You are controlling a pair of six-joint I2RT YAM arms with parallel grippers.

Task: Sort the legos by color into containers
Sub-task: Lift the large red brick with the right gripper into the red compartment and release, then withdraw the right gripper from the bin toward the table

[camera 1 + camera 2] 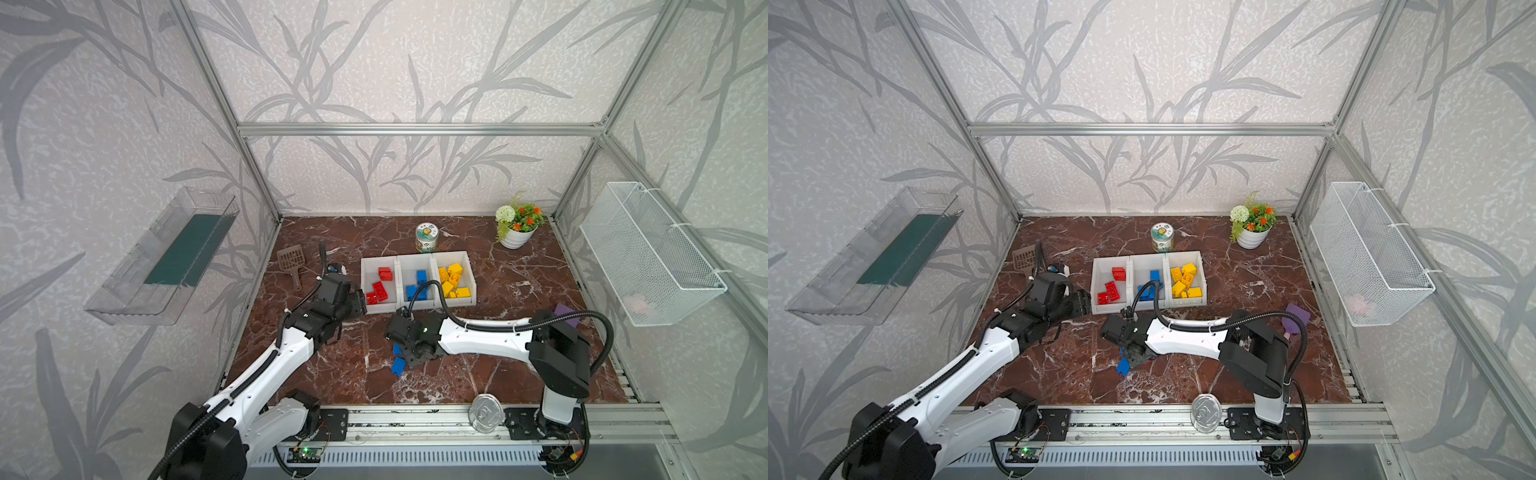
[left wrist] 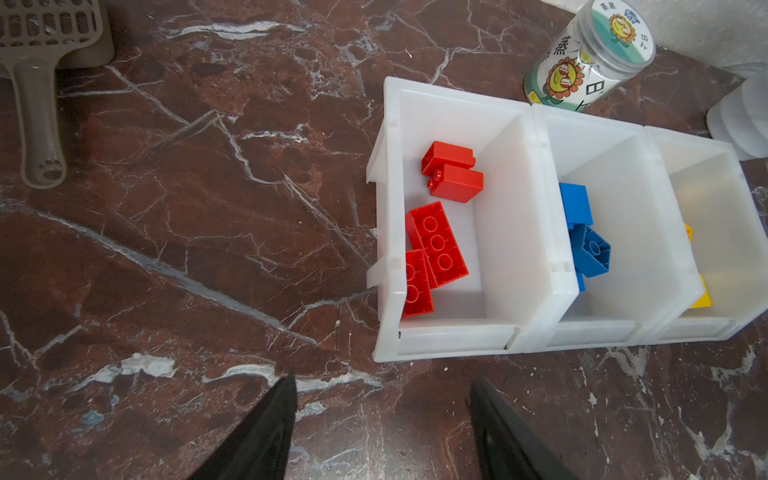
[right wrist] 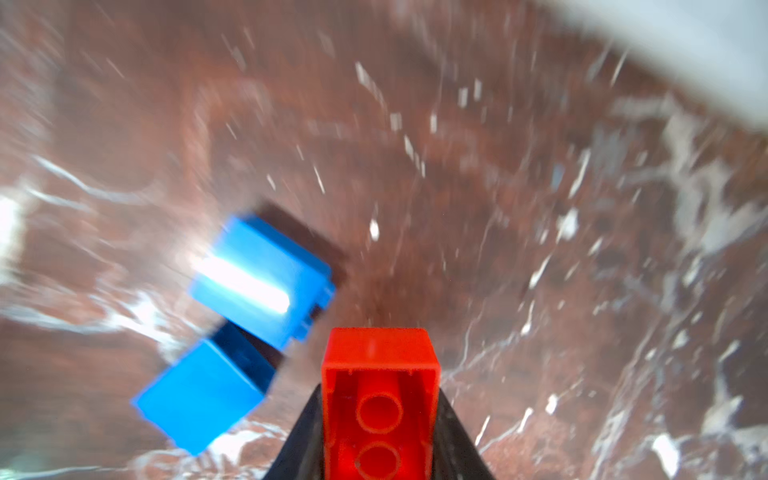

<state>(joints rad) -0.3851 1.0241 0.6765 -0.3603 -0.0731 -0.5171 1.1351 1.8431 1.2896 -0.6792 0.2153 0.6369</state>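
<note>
The left gripper [image 2: 382, 380] hangs just before the left end of the containers [image 2: 515, 232], its black jaws spread apart with nothing between them. The containers are three white open bins joined in a row on the marble table [image 1: 519, 282].

The left bin holds the red legos [image 2: 436, 245], chunky glossy bricks, some showing their round hollow undersides. The middle bin holds the blue legos [image 2: 588, 249].

In front of this bin the right gripper [image 3: 380, 415] is clenched on a red brick [image 3: 380, 374], hollow side toward the camera. Only the blurred right wrist view shows this brick; in both top views the gripper body hides it.

Two blue bricks [image 3: 262, 282] lie on the table just beside it.

Behind the bins stands a jar [image 2: 582, 70] with cartoon sunflowers and Chinese characters.

The right bin holds the yellow legos [image 1: 453, 280], clear in both top views but only slivers in the left wrist view.
</note>
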